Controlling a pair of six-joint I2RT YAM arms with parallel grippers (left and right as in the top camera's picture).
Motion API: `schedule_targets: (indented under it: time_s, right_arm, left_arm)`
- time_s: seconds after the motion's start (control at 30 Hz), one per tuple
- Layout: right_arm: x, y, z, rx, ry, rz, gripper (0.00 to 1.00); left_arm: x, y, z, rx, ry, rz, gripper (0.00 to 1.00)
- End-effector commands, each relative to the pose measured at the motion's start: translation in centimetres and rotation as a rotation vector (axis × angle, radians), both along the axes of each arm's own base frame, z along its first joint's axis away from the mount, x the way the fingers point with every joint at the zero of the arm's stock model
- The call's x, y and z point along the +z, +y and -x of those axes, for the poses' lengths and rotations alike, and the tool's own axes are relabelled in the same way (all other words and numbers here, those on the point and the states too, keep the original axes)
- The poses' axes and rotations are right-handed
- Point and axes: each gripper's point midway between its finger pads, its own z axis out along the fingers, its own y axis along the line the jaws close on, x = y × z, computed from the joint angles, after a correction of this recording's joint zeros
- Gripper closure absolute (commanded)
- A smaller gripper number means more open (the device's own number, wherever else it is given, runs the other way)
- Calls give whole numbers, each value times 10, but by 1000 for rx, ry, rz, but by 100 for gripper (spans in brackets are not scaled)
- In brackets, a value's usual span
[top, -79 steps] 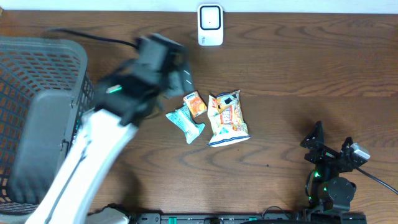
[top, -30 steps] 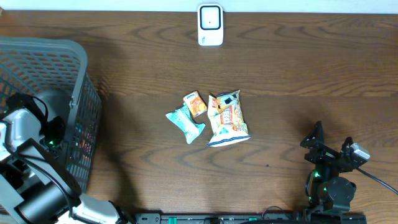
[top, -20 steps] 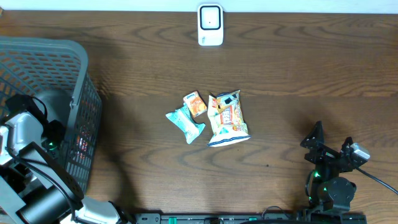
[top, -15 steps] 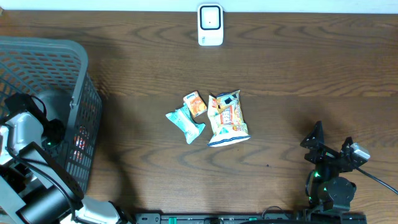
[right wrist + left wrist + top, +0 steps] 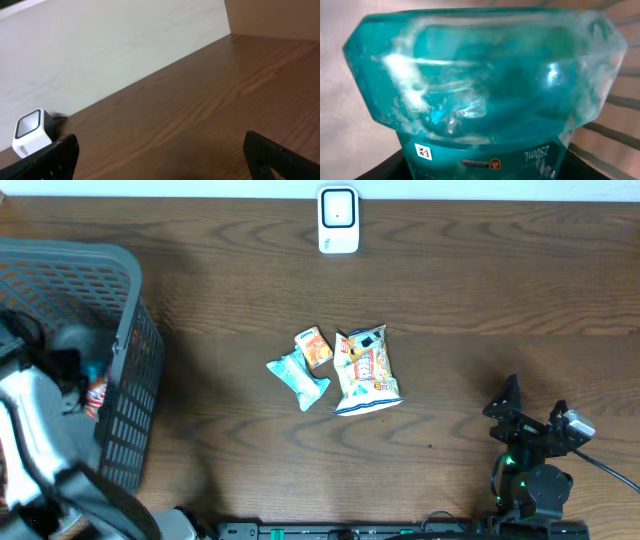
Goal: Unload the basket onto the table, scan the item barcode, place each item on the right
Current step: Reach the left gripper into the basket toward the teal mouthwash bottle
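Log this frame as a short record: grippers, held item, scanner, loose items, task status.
left gripper: closed on a teal bottle, at the gray basket
right gripper: open, empty, near the front edge of the table
scanner: white, at the far edge
loose items: orange packet, teal packet, snack bag, mid-table
scan: not yet done

Your overhead camera looks straight down, scanner (image 5: 338, 220) at top centre. Your right wrist camera sits low, facing that same scanner (image 5: 31, 131) from well away. Your left wrist camera, at the basket (image 5: 70, 280) left of the scanner, nearly touches a teal bottle (image 5: 485, 85).
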Motion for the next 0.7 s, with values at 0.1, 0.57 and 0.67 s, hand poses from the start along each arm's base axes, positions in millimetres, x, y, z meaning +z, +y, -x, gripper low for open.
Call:
schedule_targets:
  time_s: [0.1,0.57,0.67]
  right_arm:
    - [0,0,0,-2,-7,-10,1]
    - [0,0,0,-2,-7,-10,1]
    - [0,0,0,-2,-7,-10,1]
  left_arm:
    - [80,10,8,-59,-91,-243,59]
    - [75,12,19,-79,-12,-271,58]
    - [76,11,19,-82,-15,-269,58]
